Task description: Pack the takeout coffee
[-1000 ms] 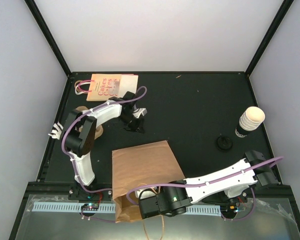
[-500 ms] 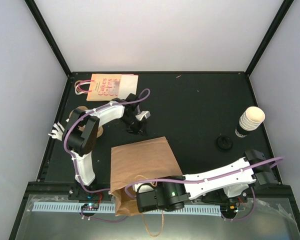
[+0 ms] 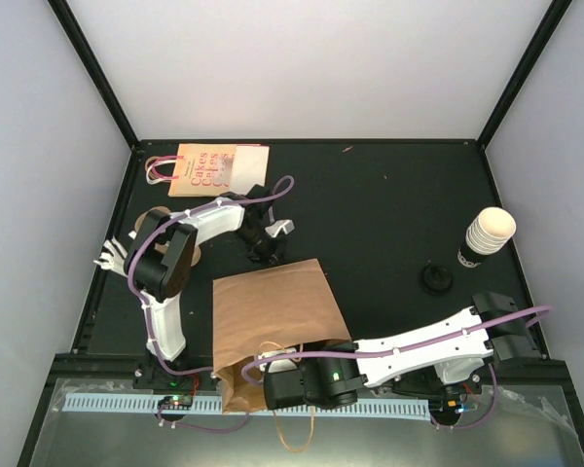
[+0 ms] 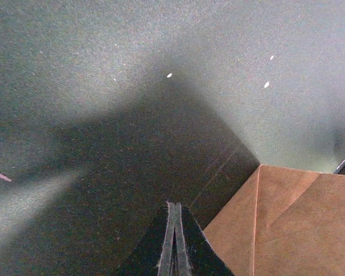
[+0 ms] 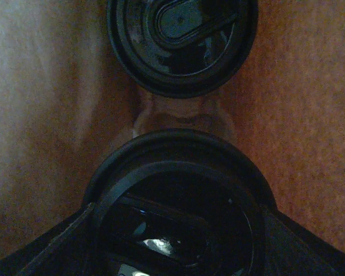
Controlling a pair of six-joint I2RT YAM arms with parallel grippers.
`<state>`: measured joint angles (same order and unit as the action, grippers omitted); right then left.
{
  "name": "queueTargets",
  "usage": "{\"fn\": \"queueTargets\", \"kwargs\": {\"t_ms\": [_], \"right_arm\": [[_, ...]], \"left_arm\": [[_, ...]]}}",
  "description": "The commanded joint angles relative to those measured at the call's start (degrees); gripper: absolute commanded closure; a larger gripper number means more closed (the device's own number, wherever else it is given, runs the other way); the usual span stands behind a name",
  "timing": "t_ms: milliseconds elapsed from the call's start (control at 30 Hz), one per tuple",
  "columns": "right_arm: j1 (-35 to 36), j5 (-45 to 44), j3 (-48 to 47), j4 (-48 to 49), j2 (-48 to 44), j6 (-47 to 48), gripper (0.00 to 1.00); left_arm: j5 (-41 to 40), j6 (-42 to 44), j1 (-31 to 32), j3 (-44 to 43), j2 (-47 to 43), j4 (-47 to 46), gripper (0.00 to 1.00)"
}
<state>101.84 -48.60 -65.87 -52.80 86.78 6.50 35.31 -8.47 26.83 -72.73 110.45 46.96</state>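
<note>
Bag interior shows only at the right wrist: right tool clasps takeout coffee near second lidded cup; left tool closed, empty.
</note>
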Motion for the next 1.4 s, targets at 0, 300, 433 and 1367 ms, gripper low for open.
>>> {"fn": "queueTargets", "kwargs": {"t_ms": [0, 300, 433, 1367], "right_arm": [[-0.4, -3.5, -0.3, 4.1, -2.2, 2.3, 0.46], [-2.3, 0.1, -4.2, 2.7, -4.4, 2.8, 0.46], [-3.8, 4.3, -4.9, 2.5, -3.1, 0.6, 0.46], [-4.3, 0.4, 1.4, 9.8, -2.6, 7.3, 0.48]], "left_arm": [[2.1, 1.4, 0.6, -1.3, 1.6, 1.3, 0.98], [3.5, 1.3, 0.6, -0.6, 1.9, 0.9, 0.99], [3.7, 1.2, 0.6, -0.4, 2.0, 1.0, 0.98], [5.9, 1.5, 1.2, 0.5, 2.0, 0.9, 0.99]]}}
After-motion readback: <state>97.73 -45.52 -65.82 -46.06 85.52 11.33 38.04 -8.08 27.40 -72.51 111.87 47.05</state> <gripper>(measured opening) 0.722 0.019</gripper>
